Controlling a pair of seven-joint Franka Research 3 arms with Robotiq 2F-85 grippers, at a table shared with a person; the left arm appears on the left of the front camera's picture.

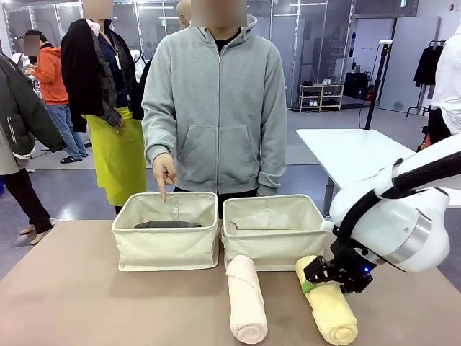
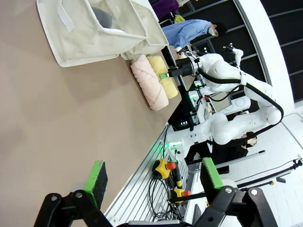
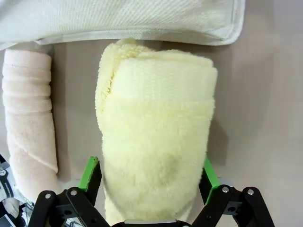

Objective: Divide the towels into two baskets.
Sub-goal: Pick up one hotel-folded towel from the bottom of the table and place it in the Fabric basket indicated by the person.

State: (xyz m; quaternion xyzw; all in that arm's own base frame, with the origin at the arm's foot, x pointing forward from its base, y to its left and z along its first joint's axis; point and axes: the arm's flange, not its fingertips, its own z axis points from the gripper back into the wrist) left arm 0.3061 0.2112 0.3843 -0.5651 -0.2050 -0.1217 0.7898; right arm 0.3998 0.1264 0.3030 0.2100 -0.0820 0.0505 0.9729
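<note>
Past your matte brown tabletop [image 1: 72, 288], a glossy grey floor [image 1: 72, 194] runs back to glass partition walls [image 1: 284, 43] at 12 o'clock. At 2 o'clock you have a white rectangular table [image 1: 346, 155]. Beyond it, toward 1 o'clock, stand a low metal shelf rack [image 1: 320, 97], a black tripod pole [image 1: 378, 79] and a clothes rail hung with dark garments [image 1: 428, 65].

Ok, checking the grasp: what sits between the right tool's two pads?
The yellow towel on the table, straddled by the right tool; the right wrist view shows it.
</note>
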